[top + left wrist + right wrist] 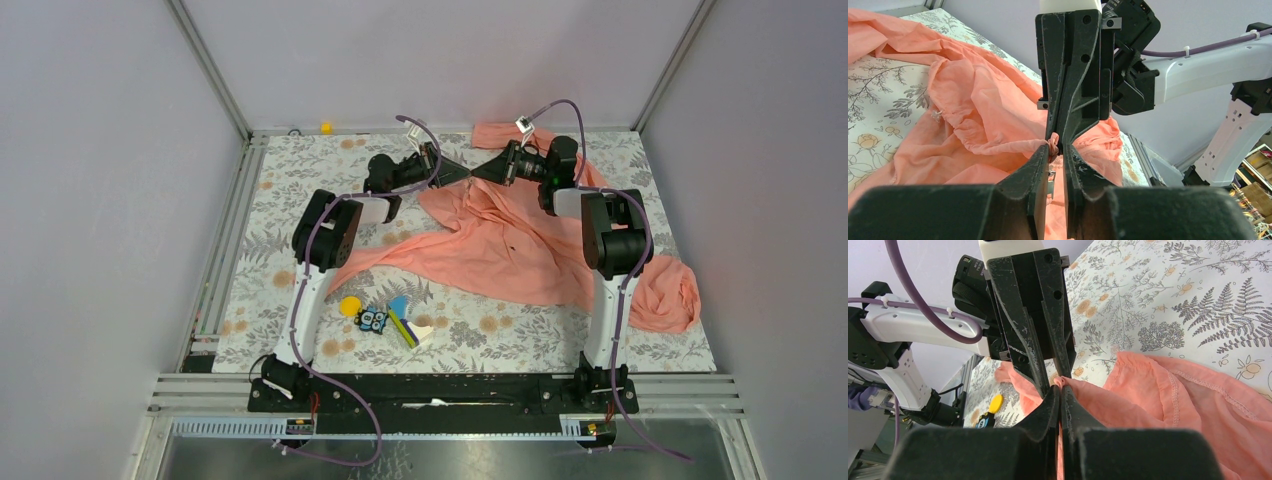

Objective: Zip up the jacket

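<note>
Evidently both arms reach to the upper middle of the overhead view. There the left gripper [464, 173] and the right gripper [488, 171] meet tip to tip above the jacket [520, 250]. The jacket lies rumpled across the centre and right of the flowered cloth [280, 170]. One part trails toward the upper edge and another is bunched at the far right.

Each gripper is closed on a pinch of the jacket. In the left wrist view its fingers [1033, 170] nip a small knot of pink fabric at their tips. In the right wrist view the fingers [1048, 405] are pressed together on a thin edge of it. Holding two points this close together probably serves to bring the two front edges side by side, or to steady one edge while the other is worked. Which of these it is cannot be told.

Much is hidden. No zip teeth or slider show in any view, because the black fingers cover the spot where they would meet. A small pale metal piece low between the left fingers could be a zip pull or part of the gripper. From above, the right arm covers part of the jacket, and the folds make sleeves and front hard to tell apart. Some toy pieces [385, 318] lie near the jacket's lower left corner and seem to play no part.
</note>
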{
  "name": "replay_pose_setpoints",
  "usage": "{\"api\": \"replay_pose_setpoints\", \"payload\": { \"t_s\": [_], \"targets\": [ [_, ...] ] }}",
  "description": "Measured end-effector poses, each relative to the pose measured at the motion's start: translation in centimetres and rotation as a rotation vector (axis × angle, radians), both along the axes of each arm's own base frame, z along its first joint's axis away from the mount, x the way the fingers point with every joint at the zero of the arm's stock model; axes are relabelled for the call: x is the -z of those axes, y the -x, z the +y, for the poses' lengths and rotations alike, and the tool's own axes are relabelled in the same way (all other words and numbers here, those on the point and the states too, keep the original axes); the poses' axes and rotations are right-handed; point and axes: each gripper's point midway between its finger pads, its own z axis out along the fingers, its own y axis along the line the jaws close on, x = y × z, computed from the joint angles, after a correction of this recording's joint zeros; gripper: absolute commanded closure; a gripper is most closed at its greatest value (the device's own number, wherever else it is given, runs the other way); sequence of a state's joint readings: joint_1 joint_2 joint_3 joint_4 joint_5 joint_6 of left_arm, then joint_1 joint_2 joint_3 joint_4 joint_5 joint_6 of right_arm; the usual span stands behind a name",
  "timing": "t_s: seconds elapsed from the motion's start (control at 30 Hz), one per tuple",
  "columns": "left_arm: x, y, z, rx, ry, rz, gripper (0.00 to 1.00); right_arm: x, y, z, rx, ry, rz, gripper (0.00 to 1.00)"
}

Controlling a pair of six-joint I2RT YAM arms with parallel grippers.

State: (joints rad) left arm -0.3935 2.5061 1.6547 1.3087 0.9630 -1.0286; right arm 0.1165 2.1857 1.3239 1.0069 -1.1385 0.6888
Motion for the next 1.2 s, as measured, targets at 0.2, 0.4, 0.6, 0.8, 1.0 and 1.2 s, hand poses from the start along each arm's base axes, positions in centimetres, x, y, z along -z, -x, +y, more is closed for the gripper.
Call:
{"api": "replay_pose_setpoints", "payload": {
  "t_s": [0.2, 0.4, 0.6, 0.8, 1.0, 1.2],
  "targets": [
    [0.0, 0.0, 0.0, 0.0, 0.0, -0.001, 0.81, 0.0, -0.1, 0.0, 0.004, 0.0, 0.001, 1.0],
    [0.3, 0.4, -0.2, 0.009, -0.005, 0.0, 0.72, 0.0, -0.2, 0.0, 0.014, 0.0, 0.002, 1.0],
    [1.0, 0.5, -0.4, 0.01, -0.017, 0.011, 0.85, 0.1, -0.2, 0.0, 0.013, -0.001, 0.004, 1.0],
    [1.1, 0.4, -0.4, 0.003, -0.022, 0.011, 0.95, 0.0, -0.2, 0.0, 0.013, -0.001, 0.003, 1.0],
    [1.4, 0.1, -0.3, -0.024, -0.016, 0.019, 1.0, 0.1, -0.3, 0.0, 0.022, 0.002, 0.005, 0.79],
    [2.3, -0.3, 0.1, -0.057, -0.018, 0.053, 1.0, 0.3, -1.2, -0.5, 0.118, 0.072, 0.04, 0.42]
  ]
}}
